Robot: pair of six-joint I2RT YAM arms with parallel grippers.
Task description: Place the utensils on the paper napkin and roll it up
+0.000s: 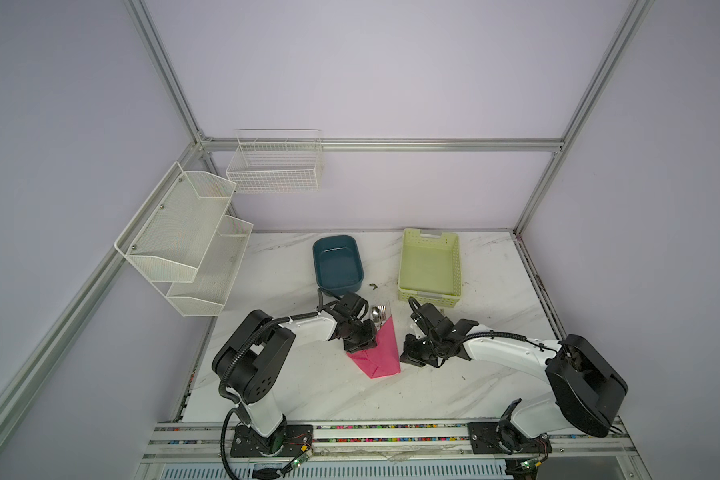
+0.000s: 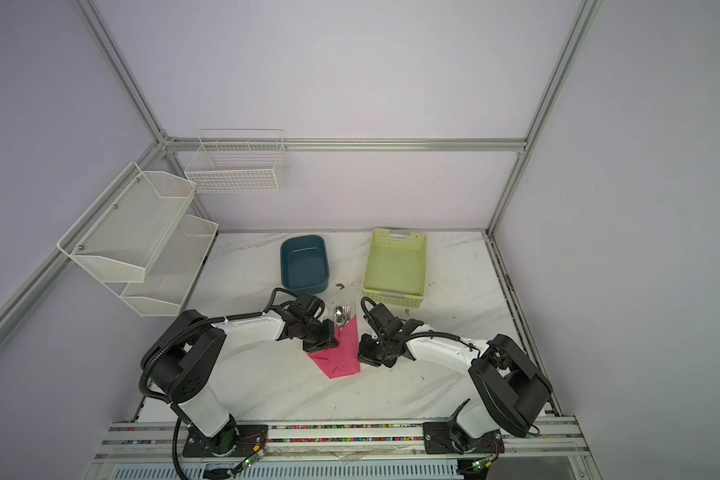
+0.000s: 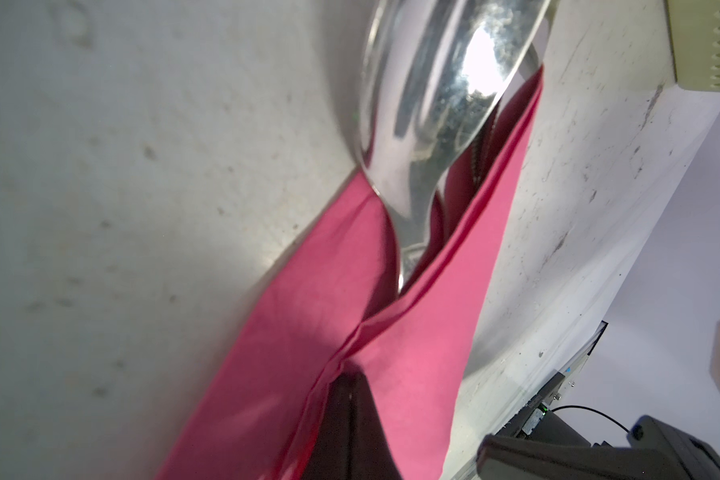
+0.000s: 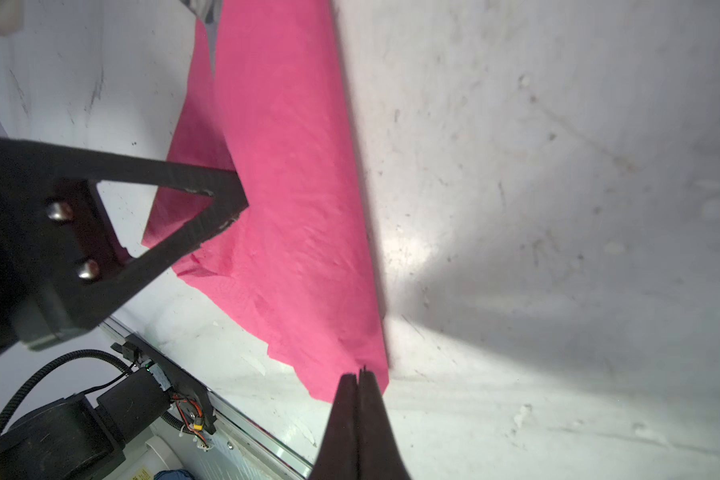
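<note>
Top views both show the marble counter [image 1: 308,386]; the pink paper napkin [image 1: 385,357] lies half wrapped around the utensils [image 1: 378,313], with their heads poking out. The left fingers [image 4: 208,195], clenched, press the fold. The right fingers [image 4: 350,415], clenched, touch its corner. Rolling seems underway; next, turn the bundle further.

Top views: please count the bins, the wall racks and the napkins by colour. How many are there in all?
Teal tub: 1
Pale green basket: 1
White wall racks: 2, the wire basket and the mesh shelf
Pink napkin: 1
Total: 5
</note>
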